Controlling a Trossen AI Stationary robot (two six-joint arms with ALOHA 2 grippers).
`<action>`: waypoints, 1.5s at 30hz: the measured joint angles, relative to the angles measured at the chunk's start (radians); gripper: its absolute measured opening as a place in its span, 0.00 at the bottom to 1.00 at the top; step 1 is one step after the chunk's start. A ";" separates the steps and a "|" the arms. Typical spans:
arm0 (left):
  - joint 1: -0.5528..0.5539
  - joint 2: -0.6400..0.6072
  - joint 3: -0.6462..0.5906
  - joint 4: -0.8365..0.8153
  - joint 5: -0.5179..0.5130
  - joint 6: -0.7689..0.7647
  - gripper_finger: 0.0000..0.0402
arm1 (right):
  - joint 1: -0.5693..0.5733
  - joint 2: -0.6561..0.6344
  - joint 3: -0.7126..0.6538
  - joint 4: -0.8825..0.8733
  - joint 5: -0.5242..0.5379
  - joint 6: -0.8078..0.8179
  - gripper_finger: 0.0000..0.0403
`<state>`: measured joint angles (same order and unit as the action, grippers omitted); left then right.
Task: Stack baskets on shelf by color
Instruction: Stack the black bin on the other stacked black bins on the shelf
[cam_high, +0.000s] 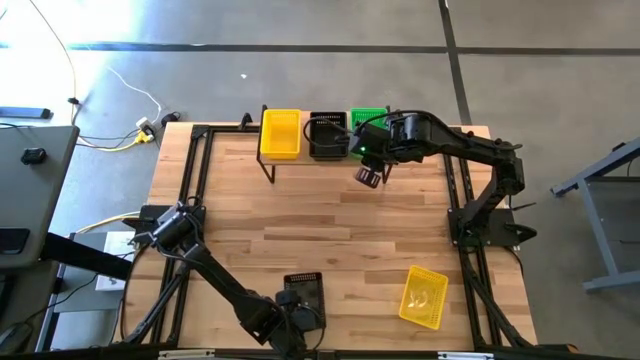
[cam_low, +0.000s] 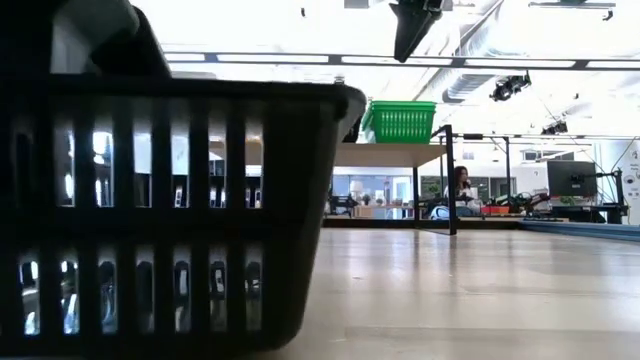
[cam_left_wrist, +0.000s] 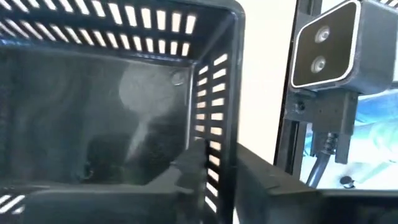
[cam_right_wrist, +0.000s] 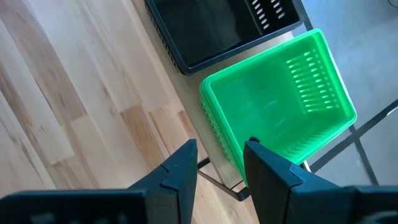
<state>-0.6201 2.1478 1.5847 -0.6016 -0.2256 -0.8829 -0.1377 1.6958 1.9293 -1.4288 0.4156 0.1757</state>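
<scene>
The shelf (cam_high: 338, 160) stands at the table's far edge with a yellow basket (cam_high: 280, 133), a black basket (cam_high: 327, 136) and a green basket (cam_high: 370, 118) side by side on its top. My right gripper (cam_right_wrist: 219, 152) is open, just above the green basket's (cam_right_wrist: 280, 106) near rim; the low view shows my right gripper (cam_low: 412, 30) apart from the basket (cam_low: 398, 121). Another black basket (cam_high: 303, 290) sits at the table's near edge with my left gripper (cam_high: 297, 312) on it. A second yellow basket (cam_high: 423, 297) lies on the table's near right part. My left gripper holds the black basket by one side wall near a corner (cam_left_wrist: 217, 155), one finger (cam_left_wrist: 193, 163) inside the basket and one (cam_left_wrist: 267, 180) outside. The fingers come from the table's left side. Whether the basket's bottom is off the table does not show.
A camera on a post (cam_left_wrist: 323, 50) stands close beside the held black basket at the near edge. The black frame rails (cam_high: 200, 180) run along the table's left and right sides. Bare wood (cam_high: 330, 225) lies in the middle between shelf and near baskets.
</scene>
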 joint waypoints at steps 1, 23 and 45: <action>0.000 -0.001 0.003 -0.002 -0.003 0.007 0.09 | 0.000 0.000 0.000 -0.003 0.000 -0.001 0.29; 0.111 -0.189 0.055 -0.208 -0.079 0.234 0.00 | 0.000 -0.163 0.000 -0.062 0.006 -0.052 0.29; 0.578 -0.517 0.055 -0.320 -0.098 0.793 0.00 | 0.000 -0.244 0.000 -0.072 0.008 0.103 0.29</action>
<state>-0.0422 1.6309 1.6394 -0.9212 -0.3237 -0.0898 -0.1379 1.4518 1.9289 -1.5010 0.4237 0.2783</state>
